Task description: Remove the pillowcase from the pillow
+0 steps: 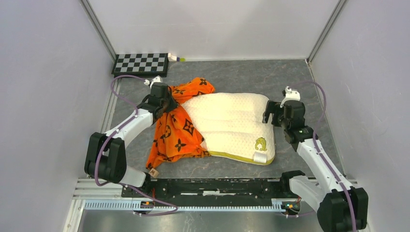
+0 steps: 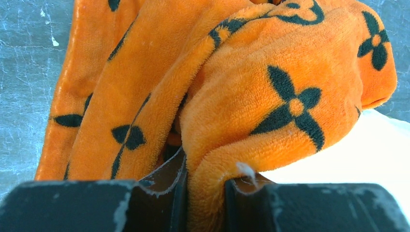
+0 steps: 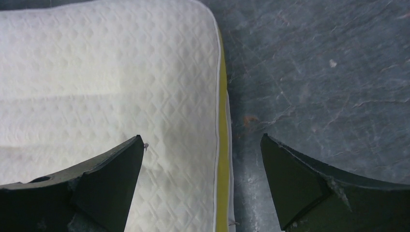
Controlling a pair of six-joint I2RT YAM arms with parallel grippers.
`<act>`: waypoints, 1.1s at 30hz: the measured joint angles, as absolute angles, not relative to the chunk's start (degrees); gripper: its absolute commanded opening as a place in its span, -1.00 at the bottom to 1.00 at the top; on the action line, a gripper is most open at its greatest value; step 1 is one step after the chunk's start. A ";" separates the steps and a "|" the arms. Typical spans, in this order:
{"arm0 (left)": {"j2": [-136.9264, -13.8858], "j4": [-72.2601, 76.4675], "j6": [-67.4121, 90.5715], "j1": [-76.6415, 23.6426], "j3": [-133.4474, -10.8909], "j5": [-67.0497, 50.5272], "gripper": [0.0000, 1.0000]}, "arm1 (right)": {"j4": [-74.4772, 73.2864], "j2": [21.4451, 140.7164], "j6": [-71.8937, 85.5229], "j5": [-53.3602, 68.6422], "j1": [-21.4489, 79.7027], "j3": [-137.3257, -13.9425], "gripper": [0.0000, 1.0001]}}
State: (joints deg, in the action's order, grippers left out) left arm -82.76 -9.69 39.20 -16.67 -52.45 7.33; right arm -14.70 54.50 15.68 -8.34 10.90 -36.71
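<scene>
The orange pillowcase point(image 1: 176, 128) with black flower motifs is bunched along the left end of the cream-white pillow point(image 1: 229, 123), which lies mostly bare on the table. My left gripper point(image 1: 167, 102) is shut on a fold of the pillowcase point(image 2: 251, 96), pinched between its fingers in the left wrist view. My right gripper point(image 1: 270, 114) is open and empty. It straddles the pillow's right edge, with the yellow-green side band point(image 3: 222, 145) between its fingers point(image 3: 113, 181). A small white tag point(image 1: 260, 157) sits at the pillow's near right corner.
A black-and-white checkerboard point(image 1: 141, 63) lies at the back left. Grey walls close in the table on both sides and the back. A black rail point(image 1: 212, 186) runs along the near edge between the arm bases.
</scene>
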 measured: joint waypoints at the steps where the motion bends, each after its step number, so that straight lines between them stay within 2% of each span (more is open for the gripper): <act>1: -82.76 -9.65 39.20 -16.67 -52.42 7.33 -0.95 | -14.06 54.50 16.40 -6.33 9.43 -35.64 0.96; 7: -82.76 -8.95 39.22 -16.67 -52.10 7.11 -0.95 | -9.67 58.00 20.86 5.61 7.75 -28.77 0.95; 9: -82.76 -8.82 39.22 -16.67 -52.10 7.07 -0.95 | -7.73 58.83 22.28 7.84 7.62 -26.79 0.78; 10: -82.76 -8.80 39.22 -16.64 -52.10 7.09 -0.95 | -6.90 58.96 22.85 8.73 7.38 -26.22 0.66; 13: -82.76 -8.78 39.22 -16.53 -52.10 7.11 -0.95 | -5.10 59.00 23.81 10.44 7.05 -25.96 0.06; 16: -82.76 -8.75 39.22 -16.29 -52.10 7.09 -0.95 | -2.72 58.94 25.41 11.16 6.92 -24.97 -0.77; 17: -82.76 -8.75 39.24 -16.19 -52.10 7.09 -0.95 | -1.39 58.76 26.46 11.44 6.87 -24.18 -0.96; 26: -79.85 -8.80 39.94 -13.61 -50.24 8.08 -0.95 | -0.34 55.64 30.94 8.84 4.89 -23.09 -1.00; 33: -76.27 -9.56 40.12 -9.69 -48.03 13.30 -0.94 | -4.12 53.41 32.69 1.83 4.75 -30.74 -1.00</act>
